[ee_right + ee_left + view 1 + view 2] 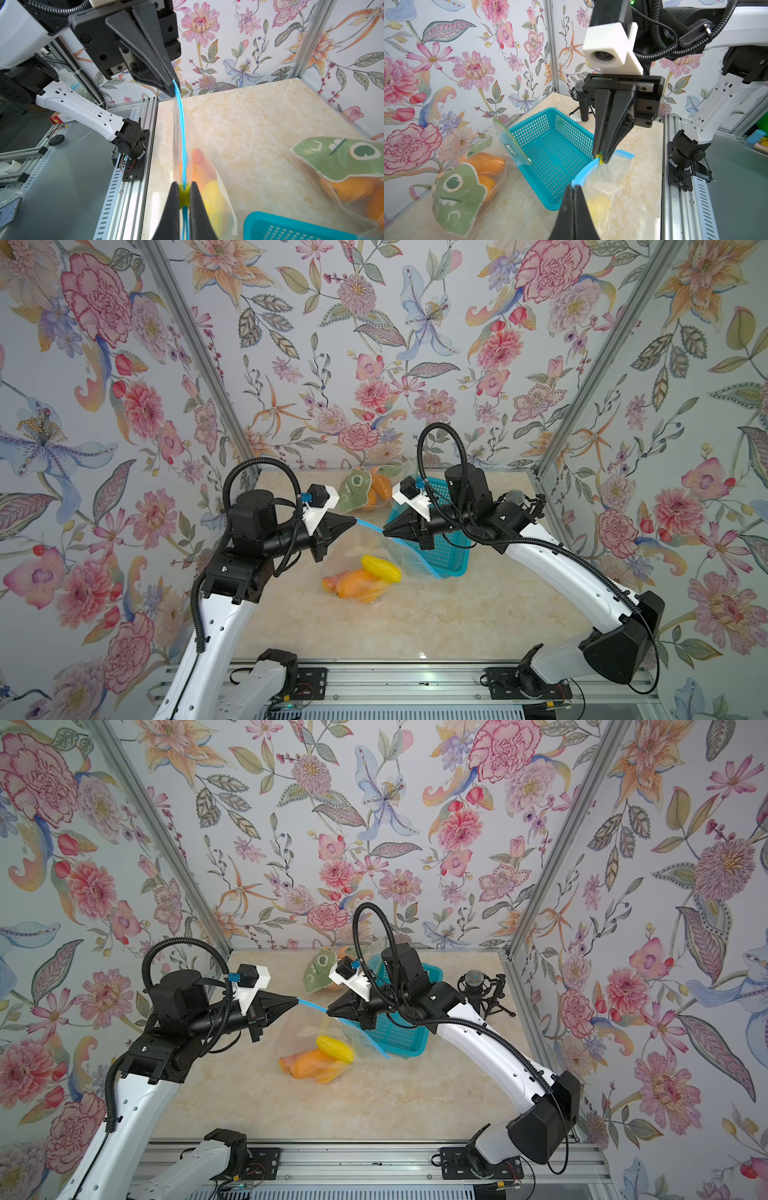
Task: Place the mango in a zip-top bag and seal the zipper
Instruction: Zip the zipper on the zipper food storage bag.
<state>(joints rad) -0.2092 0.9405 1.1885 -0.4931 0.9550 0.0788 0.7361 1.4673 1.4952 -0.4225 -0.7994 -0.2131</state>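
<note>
So the yellow mango (380, 568) is already inside the clear zip-top bag (353, 549), hanging above the table (415, 614) next to some orange fruit (357, 587) in the same bag. Only the sealing looks left to do

The left gripper (353, 521) has its jaws pressed together on the end of the blue zipper strip (182, 135), holding that corner up off the table. The right gripper (384, 534) is clamped onto the little yellow-green slider (184, 194), which sits further along the strip. The strip runs fairly taut between the two, and the rest of the bag sags down to the fruit

My guess on handling: the film is thin, floppy and slick, so grabbing the plastic itself would just bunch it up. The zipper strip is the only stiff part and the slider is the only real handle, so that's where you want to hold it, which is exactly where both grippers are. The fruit looks like it has some weight, and it anchors the bottom, which helps keep tension but could also tug the strip out of a weak pinch. Past the slider the top of the bag looks loose in the left wrist view, so I'd say that stretch is unsealed

The teal basket (451, 562) sits right behind the bag, touching or nearly, and the monster-print bag (458, 197) is off at the back
</note>
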